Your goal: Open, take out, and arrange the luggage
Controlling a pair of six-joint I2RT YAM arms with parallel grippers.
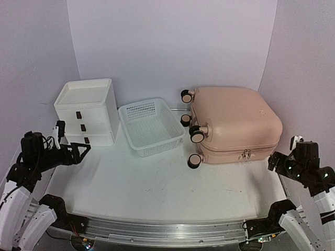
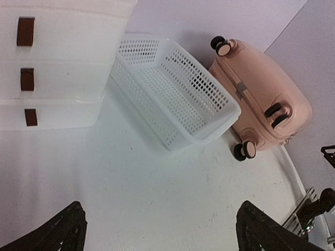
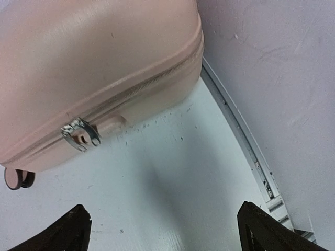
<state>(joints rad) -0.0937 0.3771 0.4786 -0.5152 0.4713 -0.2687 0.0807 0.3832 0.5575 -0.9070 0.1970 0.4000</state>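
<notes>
Right gripper (image 3: 162, 230): jaws wide, nothing held. Left gripper (image 2: 157, 230): same. Luggage (image 1: 235, 123) lies flat at the right rear of the table (image 1: 146, 188), zipped shut, wheels toward the mesh basket (image 1: 151, 125) (contact there: cannot tell).

Step in hand, judged: unzip. Zipper pulls (image 3: 78, 133) sit on the near edge, ahead-left of the right fingers. Come in low, pinch the tabs only, draw along the seam, and brace the shell with the left.

Pose: right arm low at the case's near right corner. Left arm low beside the drawer unit (image 1: 86, 112), well apart from the case.
</notes>
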